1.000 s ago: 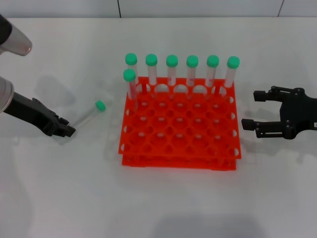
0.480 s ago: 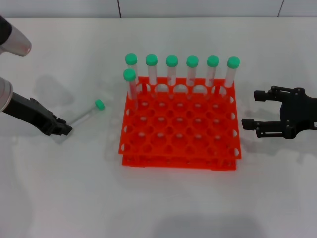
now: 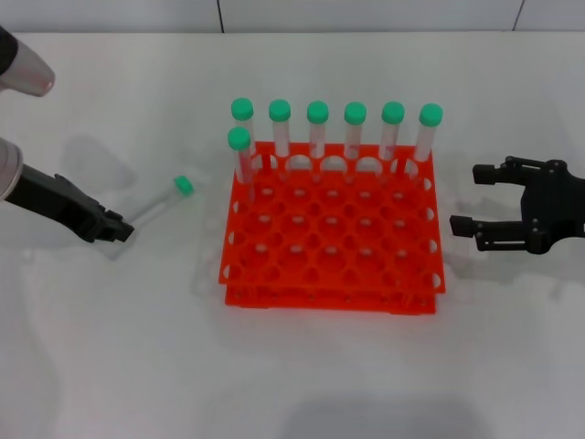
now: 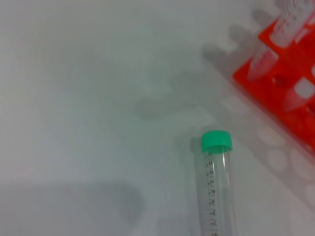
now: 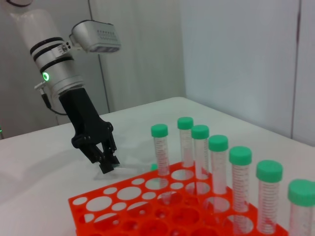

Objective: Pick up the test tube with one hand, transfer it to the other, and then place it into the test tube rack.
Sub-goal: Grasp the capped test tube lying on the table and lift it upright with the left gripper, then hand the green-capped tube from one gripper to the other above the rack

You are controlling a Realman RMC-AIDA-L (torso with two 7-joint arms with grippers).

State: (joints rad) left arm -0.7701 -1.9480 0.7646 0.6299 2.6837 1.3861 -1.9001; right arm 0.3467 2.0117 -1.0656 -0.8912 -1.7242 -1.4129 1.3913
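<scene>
— Since a second ago: left gripper (image 3: 117,229) drawn slightly back, toward the table's left side; test tube (image 3: 161,204) still flat on the table, green cap shifted a touch away.
— Left gripper's state?
— Pressed together on the tube's bottom end, low over the white table (image 3: 110,347).
— Rack?
— Test tube rack (image 3: 334,233) at centre, just right of the tube; seven capped tubes upright along its far side.
— Right gripper (image 3: 471,198)?
— Spread wide, empty, just right of the rack.

You see a bright orange test tube rack (image 3: 331,229) on the white table (image 3: 292,366). The test tube (image 3: 163,203) is clear with a green cap and fine printed marks. Both black grippers, left gripper (image 3: 117,229) and right gripper (image 3: 468,198), match.
</scene>
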